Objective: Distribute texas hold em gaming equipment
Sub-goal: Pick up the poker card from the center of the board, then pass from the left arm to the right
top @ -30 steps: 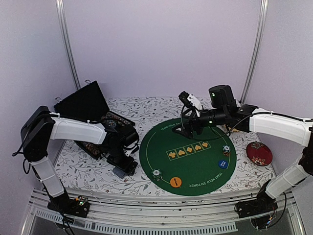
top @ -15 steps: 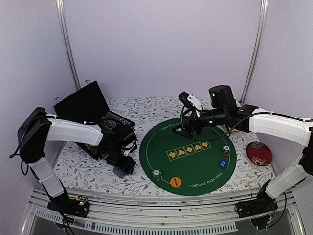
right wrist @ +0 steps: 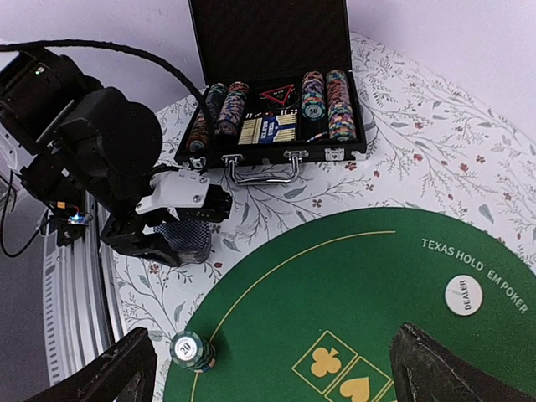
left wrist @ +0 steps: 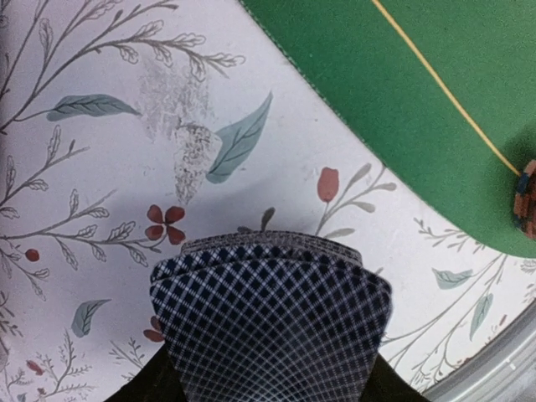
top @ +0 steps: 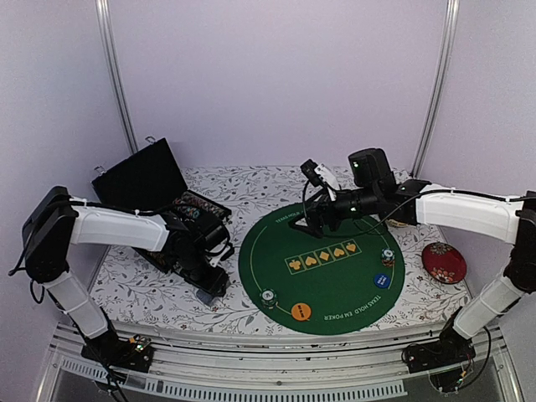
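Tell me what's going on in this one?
The left gripper has a deck of cards between its fingers, over the floral tablecloth beside the green poker mat. The right gripper hovers open above the mat's far side, holding nothing. Two chip stacks and orange, blue and white discs lie on the mat; the chip case sits open behind.

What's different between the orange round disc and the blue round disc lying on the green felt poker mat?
Colour: the orange round disc against the blue round disc. Place: the orange disc lies at the near edge of the green felt poker mat; the blue disc lies farther back and to the right. Both lie flat and look alike in size.
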Motion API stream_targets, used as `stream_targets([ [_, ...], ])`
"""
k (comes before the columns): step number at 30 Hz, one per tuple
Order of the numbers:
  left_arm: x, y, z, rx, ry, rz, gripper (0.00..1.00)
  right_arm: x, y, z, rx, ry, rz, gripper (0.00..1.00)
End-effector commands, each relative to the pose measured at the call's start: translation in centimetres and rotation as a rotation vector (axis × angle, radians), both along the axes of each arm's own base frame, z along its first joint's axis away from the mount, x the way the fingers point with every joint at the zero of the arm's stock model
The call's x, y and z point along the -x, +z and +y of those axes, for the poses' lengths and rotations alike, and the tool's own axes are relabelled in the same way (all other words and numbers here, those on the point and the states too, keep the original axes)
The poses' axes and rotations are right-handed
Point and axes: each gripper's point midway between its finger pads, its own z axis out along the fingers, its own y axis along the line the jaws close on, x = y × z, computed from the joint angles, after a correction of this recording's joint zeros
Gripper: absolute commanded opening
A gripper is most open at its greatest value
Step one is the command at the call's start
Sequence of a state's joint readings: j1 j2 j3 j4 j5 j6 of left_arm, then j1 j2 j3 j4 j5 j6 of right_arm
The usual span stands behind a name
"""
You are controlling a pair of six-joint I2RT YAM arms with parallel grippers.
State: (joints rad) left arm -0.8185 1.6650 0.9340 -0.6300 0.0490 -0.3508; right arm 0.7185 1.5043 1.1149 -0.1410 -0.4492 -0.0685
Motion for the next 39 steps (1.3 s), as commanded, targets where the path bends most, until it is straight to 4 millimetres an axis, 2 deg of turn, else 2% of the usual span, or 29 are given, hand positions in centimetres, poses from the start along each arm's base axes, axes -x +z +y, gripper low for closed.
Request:
stream_targets([
  [1,1.1,0.4,0.0,-0.041,-0.069,0.022,0.53,-1.3,-0.7,1.7,-0.050,-0.012,0.150,0.99],
  [2,1.0,1.0,-0.2,-0.049,-0.084,0.013,0.53,-1.8,-0.2,2.3,-0.064,-0.004,0.181,0.99],
  [3,0.7,1.6,-0.4,-0.071,-0.103,-0.016,0.53,-2.1,-1.0,2.8,-0.059,0.008,0.231,0.99],
  [9,0.6,6.2,-2.8,-0.124,-0.282,-0.170,0.53,-3.9,-1.9,4.2,-0.144,0.049,0.450,0.99],
  [13,0.2,7.4,-3.4,-0.130,-0.330,-0.210,0.53,-2.9,-3.2,5.4,-0.177,0.144,0.539,0.99],
  [17,0.0,8.3,-4.0,-0.118,-0.376,-0.234,0.53,-1.7,-4.6,5.8,-0.181,0.197,0.621,1.00],
  [21,-0.5,10.0,-5.0,-0.081,-0.410,-0.284,0.53,-0.9,-5.0,6.1,-0.219,0.224,0.655,0.99],
  [27,-1.1,12.0,-6.0,-0.048,-0.442,-0.338,0.52,0.4,-7.1,7.5,-0.229,0.263,0.758,0.98],
  [29,-1.0,12.3,-6.3,-0.037,-0.457,-0.341,0.52,0.9,-8.0,8.3,-0.223,0.289,0.790,0.97],
  [35,-1.2,12.7,-6.4,-0.048,-0.474,-0.360,0.52,2.9,-7.9,10.6,-0.221,0.386,0.806,0.97],
  [39,-1.4,12.7,-6.3,-0.065,-0.478,-0.366,0.52,3.5,-8.3,11.3,-0.221,0.412,0.820,0.97],
])
